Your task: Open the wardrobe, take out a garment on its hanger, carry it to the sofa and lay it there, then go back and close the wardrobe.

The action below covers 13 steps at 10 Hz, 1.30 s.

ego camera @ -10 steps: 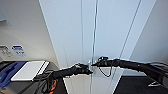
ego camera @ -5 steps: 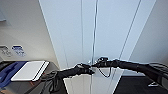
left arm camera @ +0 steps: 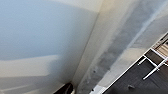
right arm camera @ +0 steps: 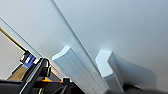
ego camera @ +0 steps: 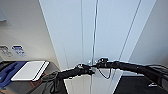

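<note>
Straight ahead stands the wardrobe [ego camera: 110, 37], its two white doors shut with only a thin seam between them. Both arms reach to that seam at mid-height: the left gripper [ego camera: 86, 69] from the left, the right gripper [ego camera: 98, 65] from the right, each near a small white handle [right arm camera: 75, 72]. Whether either gripper's fingers are apart or closed on a handle I cannot tell. Judging by this, opening has barely begun; fetching the garment, laying it down and closing all remain.

white flat board [ego camera: 29, 70] lower left, blue item [ego camera: 8, 72] beside it, two wall plates [ego camera: 12, 50] above, dark floor [ego camera: 135, 86] lower right.
</note>
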Tool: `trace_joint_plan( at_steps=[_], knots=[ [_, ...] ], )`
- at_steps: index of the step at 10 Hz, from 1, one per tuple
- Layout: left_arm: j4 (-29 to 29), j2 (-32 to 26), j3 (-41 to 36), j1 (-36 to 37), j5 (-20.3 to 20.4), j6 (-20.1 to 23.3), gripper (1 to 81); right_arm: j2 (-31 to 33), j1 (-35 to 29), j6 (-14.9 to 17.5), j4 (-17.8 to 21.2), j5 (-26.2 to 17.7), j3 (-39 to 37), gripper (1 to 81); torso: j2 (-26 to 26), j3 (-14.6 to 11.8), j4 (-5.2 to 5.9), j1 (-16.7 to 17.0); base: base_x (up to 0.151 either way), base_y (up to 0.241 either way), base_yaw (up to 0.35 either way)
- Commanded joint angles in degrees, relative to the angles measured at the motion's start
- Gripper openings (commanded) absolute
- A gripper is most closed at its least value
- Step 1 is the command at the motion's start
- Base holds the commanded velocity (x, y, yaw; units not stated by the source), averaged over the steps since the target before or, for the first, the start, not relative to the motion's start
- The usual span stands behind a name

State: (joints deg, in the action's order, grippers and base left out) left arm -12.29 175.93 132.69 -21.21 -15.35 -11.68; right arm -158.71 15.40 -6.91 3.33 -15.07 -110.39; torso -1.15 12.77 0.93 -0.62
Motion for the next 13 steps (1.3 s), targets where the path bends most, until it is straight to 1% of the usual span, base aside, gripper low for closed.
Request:
trace_joint_plan(
  at_steps=[1, 3, 4, 7, 10, 13],
  knots=[
    [0.1, 3.2, -2.4, 9.2, 2.2, 0.1, 81.1, -2.5, -8.9, -0.1, 1.1, -0.8, 2.1, 81.1, 0.0, 0.0, 0.0, 0.0, 0.0, 0.0, 0.0],
    [0.2, 3.0, -5.0, 9.2, 2.6, -0.2, 81.1, -3.4, -8.5, -0.1, 1.2, -0.7, 2.1, 81.1, 0.0, 0.0, 0.0, 0.0, 0.0, 0.0, 0.0],
    [0.3, 2.8, -6.2, 9.2, 3.5, -0.3, 81.1, -3.7, -8.3, -0.1, 1.3, 0.3, 2.1, 81.1, 0.0, 0.0, 0.0, 0.0, 0.0, 0.0, 0.0],
    [1.0, 2.3, -10.3, 9.2, 3.7, -0.3, 81.1, -3.2, -7.2, -0.2, 1.4, 0.8, 4.0, 81.1, 0.0, 0.0, 0.0, 0.0, 0.0, 0.0, 0.0],
    [1.0, -0.5, -17.7, 9.0, 3.7, -0.3, 81.1, -1.2, -5.9, -0.2, 1.6, 2.1, 7.6, 81.1, 0.0, 0.0, 0.0, 0.0, 0.0, 0.0, 0.0],
    [1.0, -3.3, -24.7, 7.9, 3.8, -0.4, 81.1, 0.2, -5.4, -0.3, 2.4, 2.1, 11.3, 81.1, 0.0, 0.0, 0.0, 0.0, 0.0, 0.0, 0.0]
  ],
)
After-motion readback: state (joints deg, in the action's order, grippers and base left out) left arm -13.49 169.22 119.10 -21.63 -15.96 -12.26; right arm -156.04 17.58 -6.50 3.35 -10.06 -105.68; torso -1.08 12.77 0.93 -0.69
